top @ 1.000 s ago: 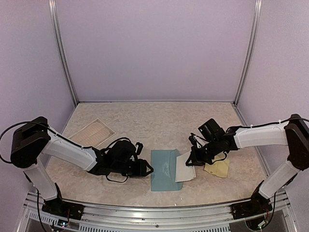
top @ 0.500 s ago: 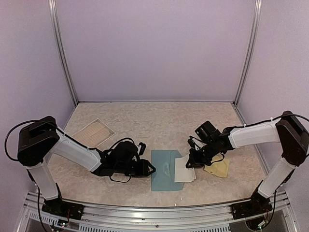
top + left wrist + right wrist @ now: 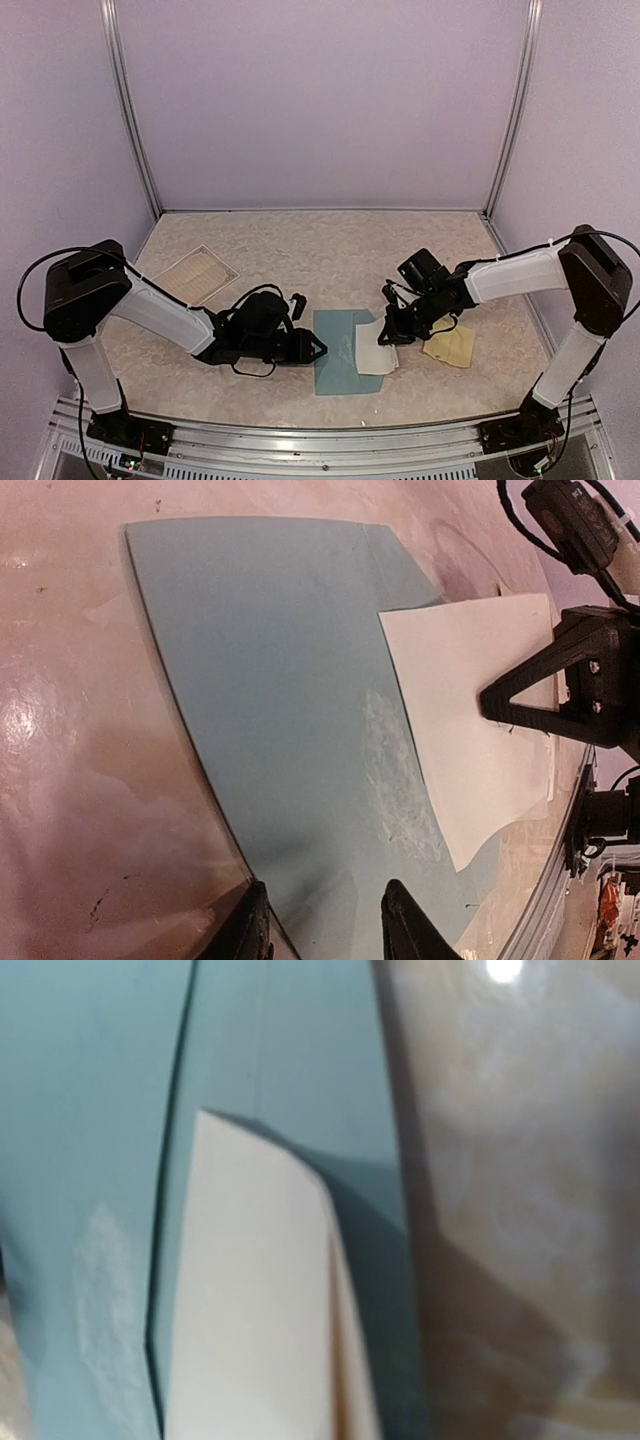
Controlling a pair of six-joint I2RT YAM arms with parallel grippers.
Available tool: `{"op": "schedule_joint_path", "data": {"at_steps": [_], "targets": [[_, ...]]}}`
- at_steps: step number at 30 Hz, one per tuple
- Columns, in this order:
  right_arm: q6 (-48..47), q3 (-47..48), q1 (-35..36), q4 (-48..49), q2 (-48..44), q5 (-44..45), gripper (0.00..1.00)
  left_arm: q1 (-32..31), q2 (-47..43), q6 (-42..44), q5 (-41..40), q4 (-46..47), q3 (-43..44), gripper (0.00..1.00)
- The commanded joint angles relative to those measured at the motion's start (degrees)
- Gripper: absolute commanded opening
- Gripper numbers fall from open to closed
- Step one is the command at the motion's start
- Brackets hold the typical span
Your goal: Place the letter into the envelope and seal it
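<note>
The teal envelope (image 3: 338, 352) lies flat near the table's front, and it fills most of the left wrist view (image 3: 270, 680). The white letter (image 3: 376, 348) overlaps its right part, with its leading edge on the inner flap beside the pocket's opening line (image 3: 250, 1300). My right gripper (image 3: 389, 335) is shut on the letter's right edge, as the left wrist view shows (image 3: 492, 695). Its own fingers are hidden in the right wrist view. My left gripper (image 3: 325, 922) is low at the envelope's left edge. Its jaws stand apart with only the flat envelope under them.
A yellow-tan sheet (image 3: 450, 348) lies right of the letter, under the right arm. A lined cream sheet (image 3: 192, 275) rests at the back left. The table's front rail (image 3: 320, 430) runs close in front of the envelope.
The right gripper has slid the letter leftward, farther onto the envelope. The left gripper has crept slightly right at the envelope's edge, and its jaws have narrowed a little.
</note>
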Motion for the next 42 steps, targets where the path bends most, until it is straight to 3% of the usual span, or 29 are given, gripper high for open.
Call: {"op": "schedule_joint_path", "data": {"at_steps": [1,26,28,35,38,42], "targets": [[-0.30,1.52,0.42,1.01,1.79,-0.90,0.00,0.28,2.62,0.96,0.86,-3.33,0.30,0.36],[-1.17,6.80,1.99,3.13,6.24,-3.34,0.00,0.08,4.34,0.68,1.24,-2.50,2.71,0.36],[-1.78,6.95,2.01,1.94,5.30,-2.51,0.05,0.03,3.77,0.63,0.42,-2.86,2.56,0.36],[-4.39,6.11,2.17,-3.69,-1.01,2.91,0.38,0.01,-0.41,0.24,-2.24,-4.35,0.88,0.36],[-5.49,6.47,2.45,-6.44,-3.23,5.81,0.45,0.01,-1.65,0.51,-3.02,-5.01,0.85,0.37],[-5.80,6.19,2.68,-8.27,-4.96,8.34,0.45,0.12,-2.42,0.50,-3.53,-5.15,1.06,0.37]]}}
